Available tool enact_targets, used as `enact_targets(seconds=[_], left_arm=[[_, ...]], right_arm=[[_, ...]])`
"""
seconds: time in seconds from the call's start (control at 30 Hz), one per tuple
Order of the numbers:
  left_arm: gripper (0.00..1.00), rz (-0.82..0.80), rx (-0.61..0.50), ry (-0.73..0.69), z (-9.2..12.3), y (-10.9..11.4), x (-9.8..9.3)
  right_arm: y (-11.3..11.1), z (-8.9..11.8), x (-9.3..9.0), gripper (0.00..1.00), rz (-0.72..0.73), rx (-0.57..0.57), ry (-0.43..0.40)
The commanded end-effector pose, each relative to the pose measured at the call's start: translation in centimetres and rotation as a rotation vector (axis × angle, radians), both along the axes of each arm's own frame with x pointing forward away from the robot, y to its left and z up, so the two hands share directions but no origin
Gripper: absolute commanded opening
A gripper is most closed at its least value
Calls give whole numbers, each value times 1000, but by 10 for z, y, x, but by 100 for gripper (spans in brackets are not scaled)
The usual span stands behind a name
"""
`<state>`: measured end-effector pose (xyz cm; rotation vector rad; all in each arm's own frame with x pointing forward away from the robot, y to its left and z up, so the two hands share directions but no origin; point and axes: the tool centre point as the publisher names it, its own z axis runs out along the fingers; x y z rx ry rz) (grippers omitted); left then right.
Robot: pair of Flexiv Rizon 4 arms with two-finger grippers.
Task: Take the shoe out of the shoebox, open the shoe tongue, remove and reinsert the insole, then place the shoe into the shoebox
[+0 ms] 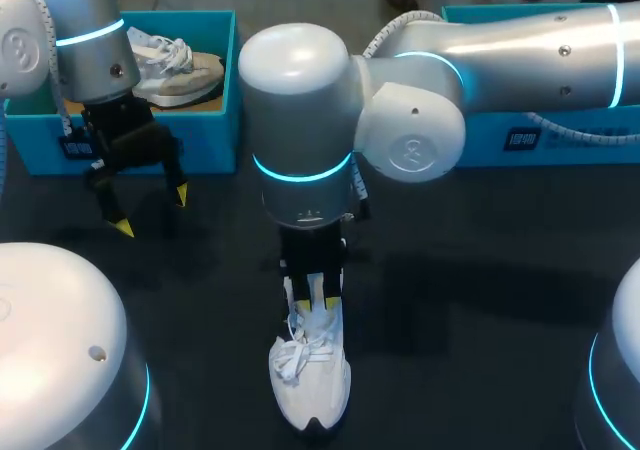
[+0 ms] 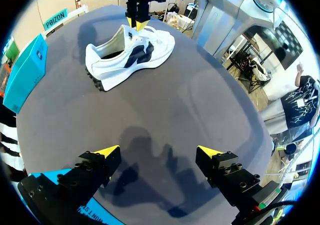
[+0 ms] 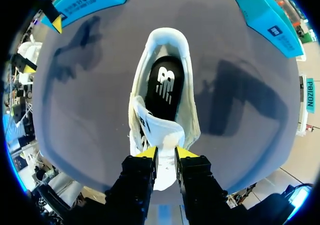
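My right tool (image 3: pixel 165 152) is clenched on the tongue (image 3: pixel 159 130) of the shoe (image 1: pixel 310 375). The shoe lies toe toward the counter's near edge, heel toward the far one. My left tool (image 1: pixel 153 213), released, hangs well apart by the shoebox (image 1: pixel 205 140).

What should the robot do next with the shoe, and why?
Probably bring the open left gripper to the black insole and pinch its edge: the right gripper is shut on the tongue, the white shoe gapes, and the insole lies bare.

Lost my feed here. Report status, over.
Right gripper shut on shoe tongue. Left gripper open, clear of shoe. Shoe upright on table, insole in. Nothing blocking.
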<state>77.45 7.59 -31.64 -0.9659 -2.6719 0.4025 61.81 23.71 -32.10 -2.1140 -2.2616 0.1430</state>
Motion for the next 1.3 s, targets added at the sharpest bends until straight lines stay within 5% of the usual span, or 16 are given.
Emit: enact_targets(seconds=[0.03,0.2,0.63,1.07,1.3], left_arm=[[100,-1,2,-2,1,1,-1],[100,-1,2,-2,1,1,-1],[100,-1,2,-2,1,1,-1],[100,-1,2,-2,1,1,-1],[100,-1,2,-2,1,1,-1]], right_arm=[[8,15,-7,24,6,-35,-23],[2,14,-7,24,3,-47,-22],[-9,-25,20,24,21,33,16],[3,-1,16,25,32,-14,-19],[3,-9,3,26,3,-19,6]])
